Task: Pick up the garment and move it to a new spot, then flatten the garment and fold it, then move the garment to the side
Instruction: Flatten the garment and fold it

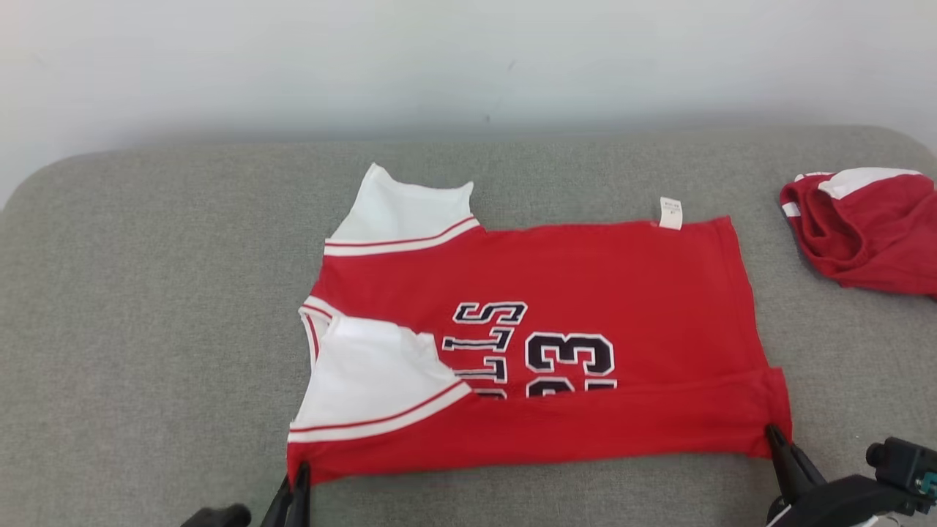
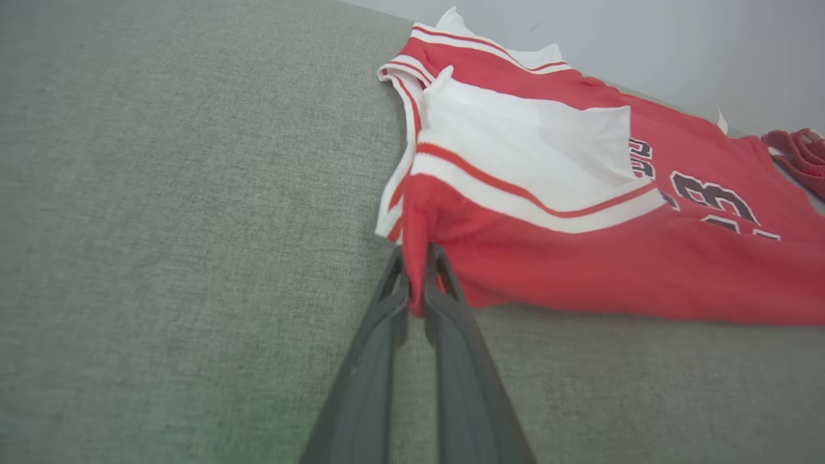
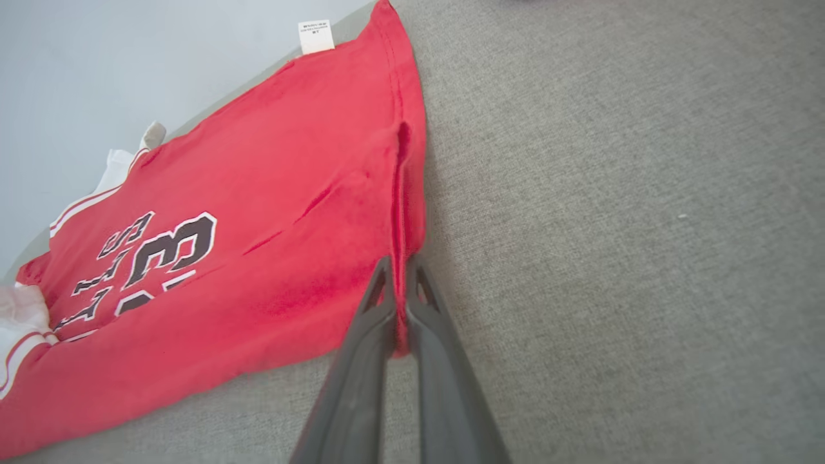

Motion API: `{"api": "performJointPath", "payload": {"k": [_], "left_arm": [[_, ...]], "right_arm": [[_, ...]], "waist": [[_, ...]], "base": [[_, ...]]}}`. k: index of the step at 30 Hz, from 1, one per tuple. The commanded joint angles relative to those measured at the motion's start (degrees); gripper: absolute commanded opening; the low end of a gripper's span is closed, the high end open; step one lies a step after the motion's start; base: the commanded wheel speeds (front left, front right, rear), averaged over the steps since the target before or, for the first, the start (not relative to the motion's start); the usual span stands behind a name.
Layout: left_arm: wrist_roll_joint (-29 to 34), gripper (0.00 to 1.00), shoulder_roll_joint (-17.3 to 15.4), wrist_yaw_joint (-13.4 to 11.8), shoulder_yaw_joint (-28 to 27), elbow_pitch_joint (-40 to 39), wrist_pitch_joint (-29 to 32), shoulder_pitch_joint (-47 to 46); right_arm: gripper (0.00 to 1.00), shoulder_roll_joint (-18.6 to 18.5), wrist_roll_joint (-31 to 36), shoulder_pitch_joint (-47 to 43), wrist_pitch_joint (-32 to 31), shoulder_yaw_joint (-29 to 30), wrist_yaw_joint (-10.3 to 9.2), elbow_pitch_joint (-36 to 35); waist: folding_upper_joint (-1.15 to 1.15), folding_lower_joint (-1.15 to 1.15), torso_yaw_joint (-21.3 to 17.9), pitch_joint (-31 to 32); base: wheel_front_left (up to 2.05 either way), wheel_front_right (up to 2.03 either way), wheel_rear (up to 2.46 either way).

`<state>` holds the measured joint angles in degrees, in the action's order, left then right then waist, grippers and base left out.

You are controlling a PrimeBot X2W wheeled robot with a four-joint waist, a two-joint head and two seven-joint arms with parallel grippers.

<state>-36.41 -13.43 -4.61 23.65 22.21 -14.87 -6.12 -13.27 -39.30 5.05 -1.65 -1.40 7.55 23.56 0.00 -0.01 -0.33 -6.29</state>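
Inspector: Step in hand?

Operator: Folding, by my judgement. The red basketball jersey (image 1: pixel 585 293) lies flat, midway across the grey upholstered surface (image 1: pixel 146 329), neck toward my left. Its near long edge is already turned over the numerals (image 1: pixel 571 355). My left claw (image 1: pixel 299 479) is clamped on the near shoulder-end corner, and my right claw (image 1: pixel 773 438) is clamped on the near hem corner.

Inspector: Next move?

Operator: Likely open both claws and let go of the corners, leaving the near strip folded over.

Inspector: Edges, clearance?

Operator: Bare surface lies beyond the far edge up to the wall (image 1: pixel 468 66), and widely to my left. To my right a second red garment (image 1: pixel 864 227) sits near the hem, apart from it. Placement aside favours the left.
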Motion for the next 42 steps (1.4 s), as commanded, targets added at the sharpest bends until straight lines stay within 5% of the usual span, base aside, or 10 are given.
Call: {"api": "performJointPath", "payload": {"k": [1, 13, 15, 16, 23, 42], "left_arm": [[-0.9, 0.0, -0.3, -0.4, -0.6, -0.7, -0.3, 1.7], [-0.7, 0.0, 0.5, -1.8, -0.3, -5.0, 0.1, 8.3], [-0.3, 0.53, 0.5, -1.9, -0.1, -4.9, 0.0, 8.0], [-0.1, 1.0, 0.6, -1.9, -0.1, -4.8, 0.0, 7.8], [1.7, 1.0, 0.6, -2.0, -2.4, -6.5, -0.4, 7.1], [16.6, 1.0, 0.0, -2.3, -15.0, -17.1, -0.3, 7.1]], "right_arm": [[0.0, -0.3, 0.1, -1.5, -0.5, 0.4, -0.13, -1.1], [0.0, 1.4, 3.3, -10.2, -6.7, 4.0, -0.13, -9.4], [0.51, 2.0, 4.1, -10.7, -7.2, 4.6, -0.13, -10.1], [1.0, 2.5, 4.4, -10.9, -7.3, 4.7, -0.13, -10.6], [1.0, 3.5, 6.8, -9.7, -5.6, 4.9, -0.13, -13.9], [1.0, 3.6, 12.4, -5.0, 10.5, -0.9, -0.13, -17.2]], "waist": [[0.0, 0.01, 0.0, 0.6], [0.0, 0.01, 0.7, 1.5], [0.0, 0.01, 0.8, 1.5], [0.0, 0.01, 0.8, 1.4], [0.0, 0.01, 0.2, 2.1], [0.0, 0.01, -1.3, 4.8]], "base": [[0.0, 0.0, 0.0], [0.0, 0.0, 0.0], [0.0, 0.0, 0.0], [0.0, 0.0, 0.0], [0.0, 0.0, 0.0], [0.0, 0.0, 0.0]]}}
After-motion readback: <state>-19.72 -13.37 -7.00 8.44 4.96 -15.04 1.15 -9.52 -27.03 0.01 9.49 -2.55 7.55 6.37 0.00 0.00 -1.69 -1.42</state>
